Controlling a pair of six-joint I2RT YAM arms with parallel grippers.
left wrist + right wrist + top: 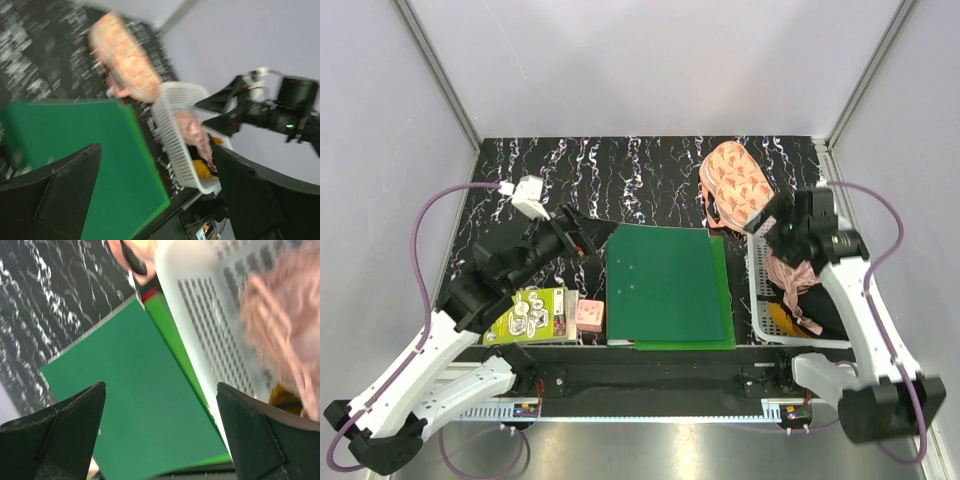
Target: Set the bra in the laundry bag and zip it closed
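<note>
The laundry bag (735,183), peach-pink with red watermelon slices, lies shut at the back right of the table; it also shows in the left wrist view (127,57). Black fabric, apparently the bra (790,297), lies mostly hidden under a pink cloth (790,272) in the white basket (757,300). My right gripper (760,222) is open and empty above the basket's far left corner; in its own view (160,386) the jaws stand wide apart. My left gripper (598,240) is open and empty by the green folder's far left corner, jaws wide in its own view (155,150).
A green folder (668,285) lies mid-table, left of the basket. A mustard cloth (202,169) sits in the basket (175,130) beside the pink cloth (195,131). A yellow-green booklet (532,315) and a small pink box (590,315) lie at the front left.
</note>
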